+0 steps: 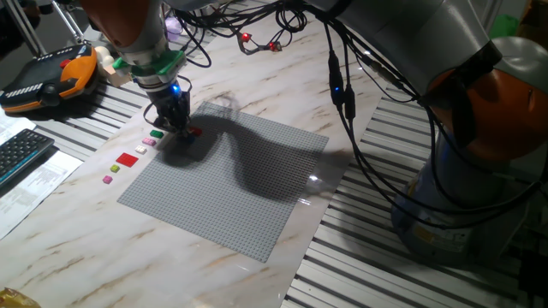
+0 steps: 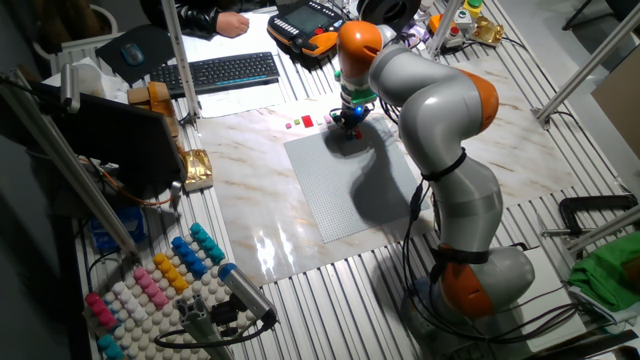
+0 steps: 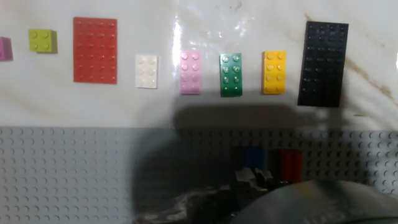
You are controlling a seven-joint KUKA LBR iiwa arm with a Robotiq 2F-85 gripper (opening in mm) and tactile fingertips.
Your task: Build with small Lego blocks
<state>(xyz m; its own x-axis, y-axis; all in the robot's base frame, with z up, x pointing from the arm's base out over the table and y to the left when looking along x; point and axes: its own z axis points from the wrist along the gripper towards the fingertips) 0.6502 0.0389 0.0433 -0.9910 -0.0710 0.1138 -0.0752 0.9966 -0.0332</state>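
In the hand view, small Lego blocks lie in a row on the marble beyond the grey baseplate point(image 3: 74, 174): a lime one point(image 3: 42, 40), a large red plate point(image 3: 94, 50), a white point(image 3: 147, 71), a pink point(image 3: 190, 72), a green point(image 3: 231, 74), a yellow point(image 3: 274, 72) and a long black plate point(image 3: 323, 63). On the baseplate's edge sit a blue brick point(image 3: 252, 155) and a red brick point(image 3: 290, 165). My gripper point(image 1: 175, 122) hangs low over that corner of the baseplate point(image 1: 231, 188), right beside the red brick point(image 1: 195, 131). Its fingers are dark and blurred.
An orange teach pendant point(image 1: 51, 77) and a keyboard point(image 1: 21, 154) lie left of the marble top. Cables point(image 1: 257, 38) run across the far side. A rack of coloured pegs point(image 2: 150, 280) stands at the table's other end. My arm's base point(image 2: 470, 280) rises beside the baseplate.
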